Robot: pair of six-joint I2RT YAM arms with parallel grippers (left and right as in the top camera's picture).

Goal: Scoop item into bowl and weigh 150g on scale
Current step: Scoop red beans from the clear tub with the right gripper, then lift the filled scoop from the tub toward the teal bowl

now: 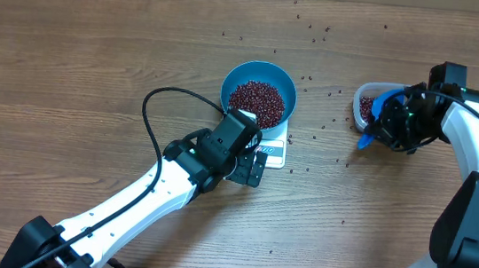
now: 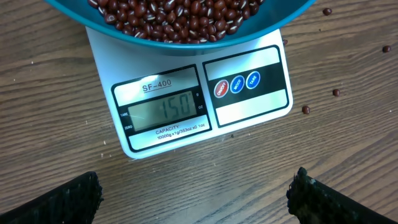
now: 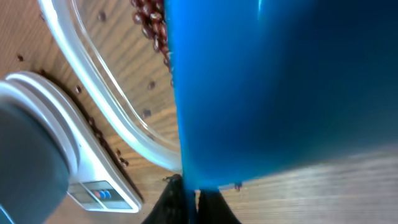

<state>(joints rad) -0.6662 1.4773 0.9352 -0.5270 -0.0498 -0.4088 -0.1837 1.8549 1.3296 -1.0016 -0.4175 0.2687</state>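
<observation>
STEP: target is shown on white square scale [image 2: 249, 112] under round blue bowl [image 1: 268, 69] | left gripper [image 2: 196, 186] spread wide, empty | right gripper [image 3: 194, 202] clamped on blue scoop [image 3: 280, 87] | NEXT (judged): scoop is to be parked

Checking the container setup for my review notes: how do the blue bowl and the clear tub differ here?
The bowl is opaque bright blue and round; the tub is clear plastic. The bowl sits on the scale, the tub directly on the table. Only the tub has a blue scoop at it. Both hold red-brown beans.
</observation>
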